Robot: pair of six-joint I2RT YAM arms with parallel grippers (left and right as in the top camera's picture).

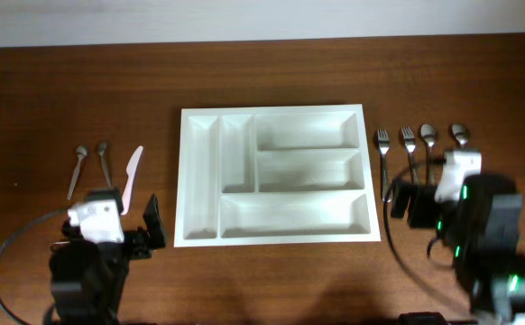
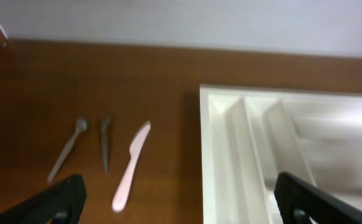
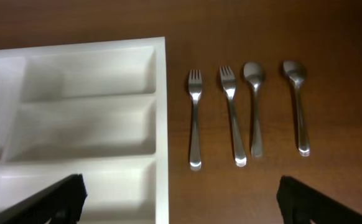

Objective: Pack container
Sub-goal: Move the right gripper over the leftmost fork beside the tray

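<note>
The white cutlery tray, the container [image 1: 199, 181], lies mid-table with all its compartments bare; it also shows in the left wrist view [image 2: 221, 149] and the right wrist view [image 3: 161, 124]. Left of it lie two small grey utensils [image 1: 79, 167] [image 1: 105, 160] and a pale pink knife [image 1: 131, 176], also in the left wrist view [image 2: 131, 165]. Right of it lie two forks [image 3: 194, 118] [image 3: 231, 115] and two spoons [image 3: 255, 106] [image 3: 297, 102]. My left gripper [image 1: 127, 236] is open and empty, near the table's front left. My right gripper [image 1: 422, 200] is open and empty, just in front of the forks.
A pale wall [image 1: 262, 18] borders the table's far edge. Black cables [image 1: 1, 262] loop beside the left arm, and another cable [image 1: 396, 239] beside the right arm. Bare wood [image 1: 271, 280] lies in front of the tray.
</note>
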